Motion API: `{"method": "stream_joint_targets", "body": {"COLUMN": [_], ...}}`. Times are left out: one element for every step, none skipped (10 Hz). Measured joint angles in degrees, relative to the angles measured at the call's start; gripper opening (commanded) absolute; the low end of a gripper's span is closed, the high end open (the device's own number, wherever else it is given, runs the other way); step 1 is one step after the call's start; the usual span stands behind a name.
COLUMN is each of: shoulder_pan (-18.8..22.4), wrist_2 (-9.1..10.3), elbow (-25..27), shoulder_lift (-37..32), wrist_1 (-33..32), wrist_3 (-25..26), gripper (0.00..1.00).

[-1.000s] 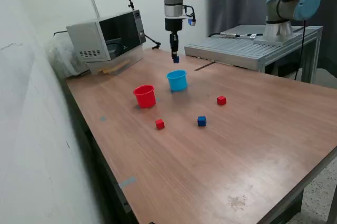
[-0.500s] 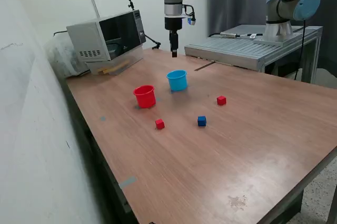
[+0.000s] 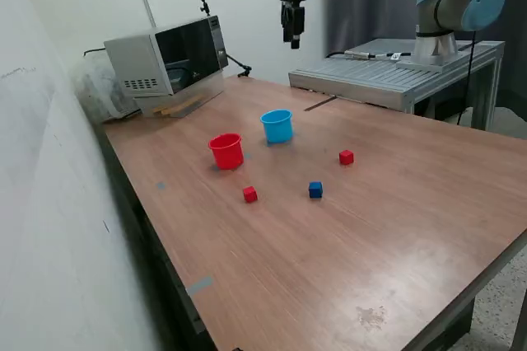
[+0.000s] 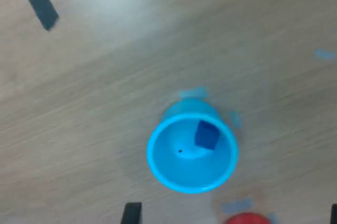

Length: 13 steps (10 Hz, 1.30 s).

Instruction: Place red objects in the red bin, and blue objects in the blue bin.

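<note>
We list: one light blue cup (image 4: 192,153), upright on the table (image 3: 395,227), holding one dark blue cube (image 4: 207,134). One red cup (image 3: 226,151) beside it; we cannot see its inside. Loose on the table: two red cubes (image 3: 249,194) (image 3: 346,156), one blue cube (image 3: 315,190). Gripper (image 3: 291,39) high above, holding nothing, though its finger spacing is unclear. No legible writing.
</note>
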Motion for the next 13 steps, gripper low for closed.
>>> {"method": "stream_joint_targets", "body": {"shoulder_pan": [2.5, 5.2, 7.6, 9.8, 11.9, 14.2, 16.3, 17.5, 18.2, 18.5, 18.5, 18.3, 18.1], "wrist_2": [-1.68, -2.82, -2.92, -1.39, 0.88, 2.63, 3.64, 4.13, 4.35, 4.41, 4.4, 4.38, 4.37], "elbow": [1.0, 1.8, 2.4, 2.5, 2.0, 0.8, -0.7, -2.0, -3.0, -3.7, -4.1, -4.2, -4.1], "shoulder_lift": [-2.6, -4.0, -4.8, -5.0, -4.5, -3.0, -0.4, 2.7, 6.1, 9.7, 13.1, 16.0, 18.1], "wrist_1": [0.9, 1.9, 2.7, 3.3, 3.5, 3.4, 3.0, 2.1, 0.5, -1.4, -3.2, -5.1, -6.7], "wrist_3": [-0.1, -0.1, 0.3, 1.3, 2.1, 3.1, 4.7, 6.3, 7.4, 8.0, 8.3, 8.5, 8.6], "gripper": [1.0, 1.0, 1.0, 1.0, 1.0, 1.0, 1.0, 1.0, 1.0, 1.0, 1.0, 1.0, 1.0]}}
